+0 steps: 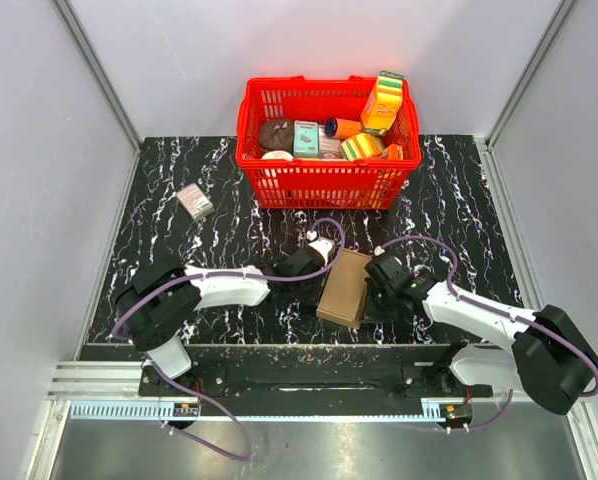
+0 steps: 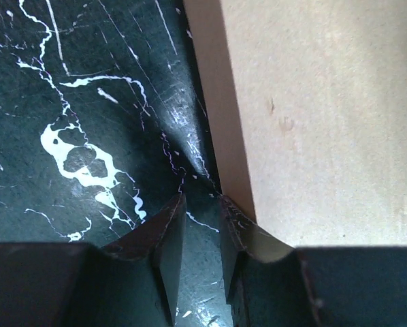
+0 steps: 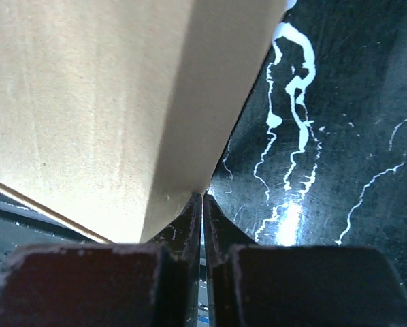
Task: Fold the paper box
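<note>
The brown paper box (image 1: 344, 288) lies on the black marble table between my two arms, near the front edge. My left gripper (image 1: 322, 272) sits low at its left side. In the left wrist view, the jaws of my left gripper (image 2: 202, 197) stand a little apart with only bare table between them, and the right finger (image 2: 248, 228) rests against the paper box's (image 2: 326, 116) side wall. My right gripper (image 1: 371, 288) is at the box's right side. In the right wrist view, the right gripper (image 3: 203, 195) is shut to a thin slit, its tips touching the bottom corner of the paper box (image 3: 94, 102).
A red basket (image 1: 324, 185) full of colourful packages stands at the back of the table. A small pinkish-grey box (image 1: 195, 202) lies at the left. Grey walls close in both sides, and a metal rail runs along the near edge.
</note>
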